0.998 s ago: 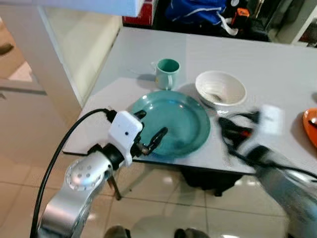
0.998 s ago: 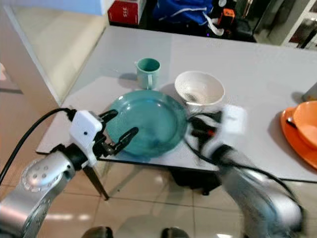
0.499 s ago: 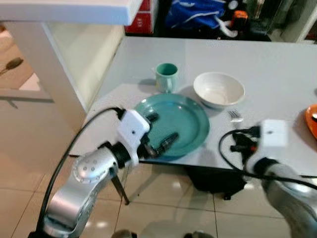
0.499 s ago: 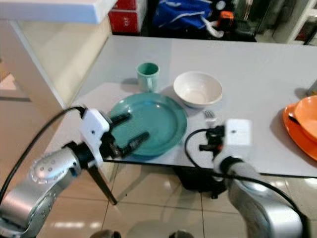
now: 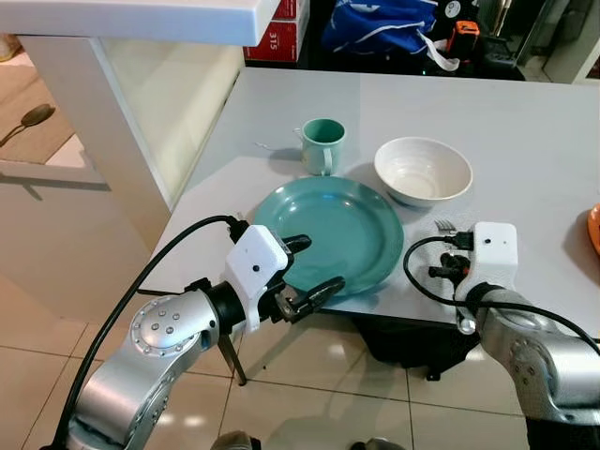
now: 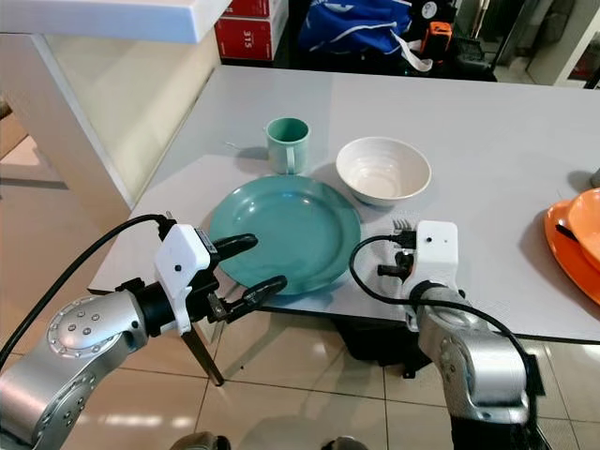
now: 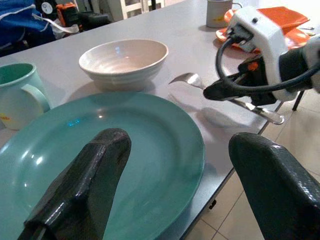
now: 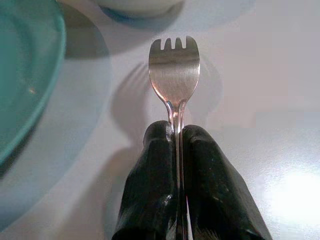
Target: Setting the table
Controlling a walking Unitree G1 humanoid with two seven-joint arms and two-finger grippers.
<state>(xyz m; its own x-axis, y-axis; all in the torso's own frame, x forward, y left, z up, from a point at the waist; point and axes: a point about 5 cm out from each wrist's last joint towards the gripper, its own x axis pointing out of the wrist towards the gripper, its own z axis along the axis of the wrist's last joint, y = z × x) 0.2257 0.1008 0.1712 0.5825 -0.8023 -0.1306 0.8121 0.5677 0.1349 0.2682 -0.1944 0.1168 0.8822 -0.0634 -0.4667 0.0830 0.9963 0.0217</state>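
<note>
Fork [image 8: 174, 70]: pinched by its handle in the right gripper [image 8: 176, 137], low over the table [image 5: 525, 122], tines toward the bowl [image 5: 422, 171], long axis running away from the robot. Plate [image 5: 328, 232] beside it; mug [image 5: 322, 144] beyond. Left gripper [image 5: 307, 272] spread wide at the plate's near edge. Red box [image 5: 278, 39] reads "315".

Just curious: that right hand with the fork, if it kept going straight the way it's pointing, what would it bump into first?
Probably the white bowl. The right hand holds the fork with its tines aimed at the bowl's base, bare table between. Depth is hard to judge.
</note>
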